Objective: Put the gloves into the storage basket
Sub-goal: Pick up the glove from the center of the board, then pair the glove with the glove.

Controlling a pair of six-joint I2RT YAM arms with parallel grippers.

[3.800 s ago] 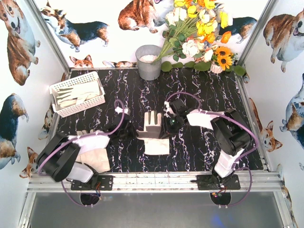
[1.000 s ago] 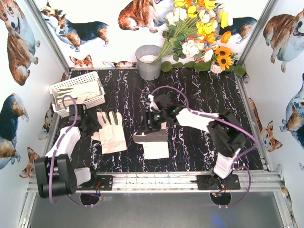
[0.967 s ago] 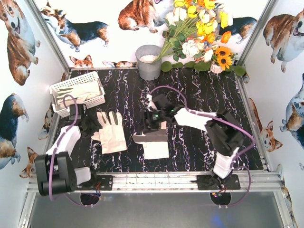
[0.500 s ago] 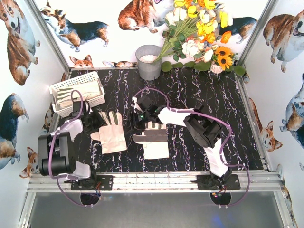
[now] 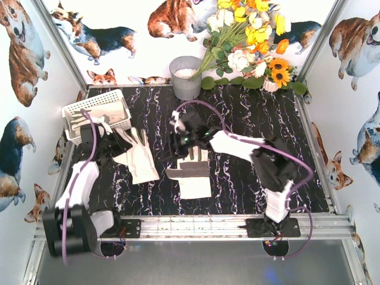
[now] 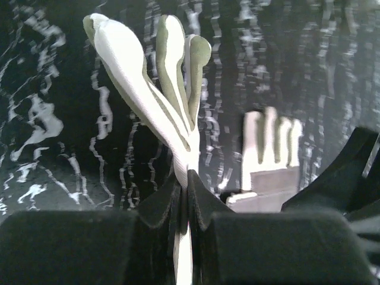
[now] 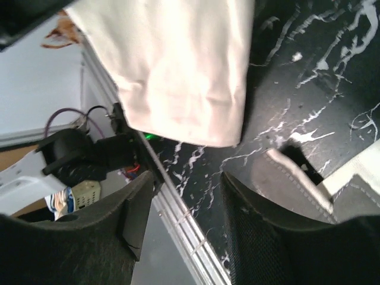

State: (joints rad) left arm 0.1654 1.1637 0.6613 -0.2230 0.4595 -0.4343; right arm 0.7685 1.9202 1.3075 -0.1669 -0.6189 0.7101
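One cream glove [image 5: 139, 159] is held in the air left of centre, its left edge pinched in my left gripper [image 5: 114, 147], which is shut on it. In the left wrist view this glove [image 6: 155, 89] rises from the closed jaws of that gripper [image 6: 185, 178], grey-green finger patches showing. A second glove [image 5: 191, 171] with grey patches lies flat at mid-table; my right gripper [image 5: 180, 142] hovers open over its fingertips. From the right wrist, the open gripper [image 7: 189, 190] holds nothing, with a white glove cuff [image 7: 184, 71] beyond. The white storage basket [image 5: 76, 110] at far left holds gloves.
A grey metal bucket [image 5: 186, 77] stands at the back centre. Artificial flowers [image 5: 249, 41] fill the back right corner. Printed walls close in the table on three sides. The aluminium rail [image 5: 190, 225] runs along the near edge.
My left gripper has shut on the left glove's edge and raised it, tilting the glove. The right gripper has shifted slightly over the middle glove's fingers and opened wider.
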